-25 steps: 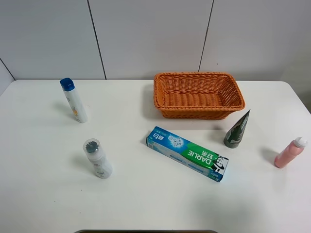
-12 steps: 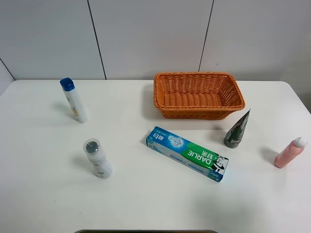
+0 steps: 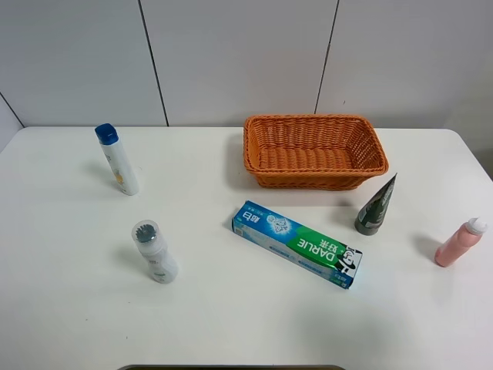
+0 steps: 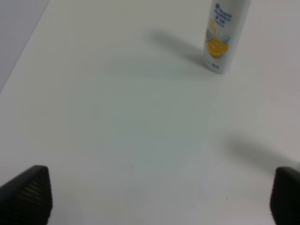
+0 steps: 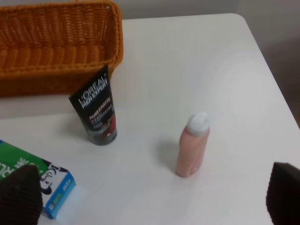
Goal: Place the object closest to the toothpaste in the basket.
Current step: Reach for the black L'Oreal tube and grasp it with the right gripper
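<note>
Nothing on the white surface [image 3: 231, 324] has moved since a second ago, and neither arm has entered the high view. Both pairs of fingers appear only in the wrist views. The left fingers [image 4: 28, 197] stand wide apart over bare surface with nothing between them. The right fingers [image 5: 18, 197] are spread just as wide and also hold nothing.

The orange wicker basket [image 3: 308, 179] sits well ahead of the right fingers with nothing showing inside it. The blue-and-green toothpaste box [image 3: 297, 243] lies flat nearer to them, one end just beside one right fingertip. A white bottle with a blue cap [image 3: 118, 160] stands upright well ahead of the left fingers. A second white bottle with a clear cap [image 3: 155, 252] stands on the same side of the surface. A pink bottle [image 3: 459, 243] stands ahead of the right fingers, apart from everything else. The dark tube [image 3: 376, 206], the task's object, stands on its cap between the box's end and the basket's corner, ahead of the right fingers and untouched.
</note>
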